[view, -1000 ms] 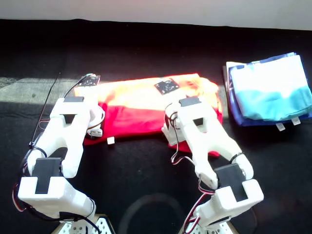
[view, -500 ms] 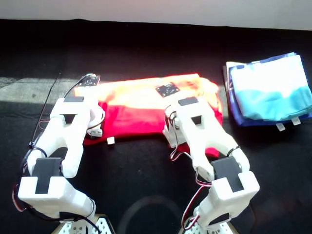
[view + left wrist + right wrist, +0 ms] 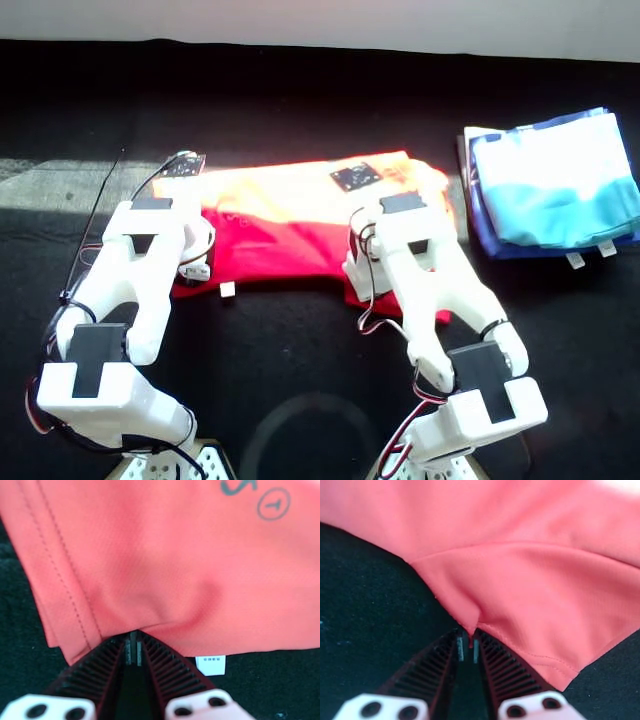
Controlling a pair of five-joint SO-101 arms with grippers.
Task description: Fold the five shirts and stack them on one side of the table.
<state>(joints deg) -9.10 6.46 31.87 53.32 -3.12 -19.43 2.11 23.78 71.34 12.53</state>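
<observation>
Status: red shirt (image 3: 290, 225) lies flat as a long band across the black worktop (image 3: 300, 110), its far half in bright sun and its near half in shade, with the right arm's dark camera board over the sunlit part. Left tool (image 3: 134, 649) is closed on the red shirt's near edge at its left-end corner; the ribbed jaws meet on a small pucker of cloth, with the stitched hem running off beside it. A white tag (image 3: 212, 664) pokes out from under that same edge, just beside the left tool, and rests on the worktop. Right tool (image 3: 467, 647) is clamped on a pinched point of the red shirt's near edge toward its right end, cloth fanning away from the jaws. Both arms sit on the near side of the red shirt. A folded stack (image 3: 555, 190), white and cyan on top with blue below, sits off the red shirt's right end, apart from it
</observation>
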